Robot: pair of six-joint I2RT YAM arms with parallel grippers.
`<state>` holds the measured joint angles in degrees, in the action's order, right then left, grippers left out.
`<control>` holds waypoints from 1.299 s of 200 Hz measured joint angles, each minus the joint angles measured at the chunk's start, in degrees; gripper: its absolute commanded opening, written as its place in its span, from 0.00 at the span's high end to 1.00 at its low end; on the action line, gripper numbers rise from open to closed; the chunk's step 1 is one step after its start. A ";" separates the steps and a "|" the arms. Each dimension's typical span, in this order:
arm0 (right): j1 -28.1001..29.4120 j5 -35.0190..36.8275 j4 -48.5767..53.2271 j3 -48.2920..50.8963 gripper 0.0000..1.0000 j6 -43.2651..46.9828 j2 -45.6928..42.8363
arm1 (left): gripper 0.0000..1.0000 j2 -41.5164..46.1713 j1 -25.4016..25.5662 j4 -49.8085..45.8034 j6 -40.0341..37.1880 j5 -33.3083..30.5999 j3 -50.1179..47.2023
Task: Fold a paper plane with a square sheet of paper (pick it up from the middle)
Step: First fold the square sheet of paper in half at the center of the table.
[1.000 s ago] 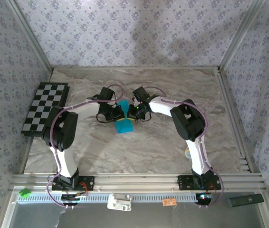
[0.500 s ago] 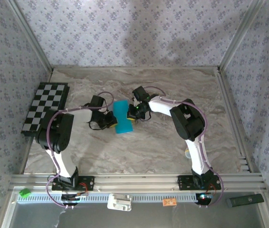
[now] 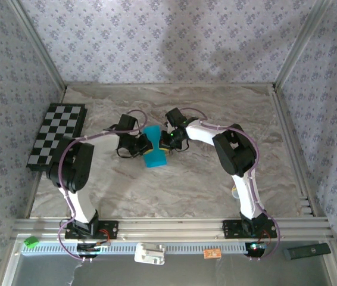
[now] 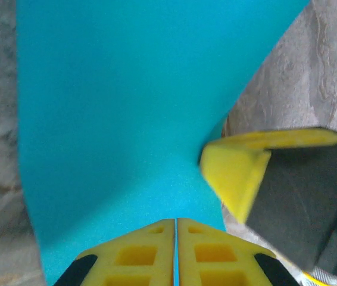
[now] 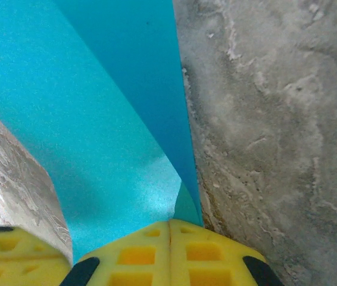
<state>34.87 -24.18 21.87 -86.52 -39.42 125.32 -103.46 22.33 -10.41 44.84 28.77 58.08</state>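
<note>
1. At the middle of the marble table, my left gripper and right gripper face each other across the square sheet of paper. Only the right one is clamped tight on its edge; the left one is over it, not holding it.
2. As I judge it, the pickup from the middle is not done yet. The sheet is pinched narrow at its waist and bowed, but no sharp tip, wing or firm centre crease shows. Nearly all the folding is left.
3. The overhead view gives the setting: the sheet sits well apart from the checkered board.
4. My left wrist view adds the closed fingers, with the paper running beneath them.
5. My right wrist view adds two teal planes meeting at a bend, which is too small to tell from overhead.
</note>
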 measured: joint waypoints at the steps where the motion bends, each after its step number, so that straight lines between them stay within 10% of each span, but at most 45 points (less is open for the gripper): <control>1: 0.00 0.00 0.00 0.00 1.00 0.02 0.00 | 0.91 -0.15 -0.07 0.04 0.09 -0.09 0.07; 105: -0.02 0.00 0.00 0.00 1.00 0.02 0.11 | 0.90 4.02 -10.60 4.42 1.75 2.08 -10.64; 175: -0.02 0.00 0.00 0.00 1.00 0.02 0.11 | 0.90 2.99 0.00 2.08 3.28 2.05 -2.93; 260: -0.07 -0.04 0.00 0.00 1.00 0.02 0.37 | 0.92 4.00 -1.33 0.00 1.49 0.28 -9.33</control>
<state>34.81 -24.23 21.87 -86.52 -39.40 125.69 -99.46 20.99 -10.41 46.33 29.06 48.75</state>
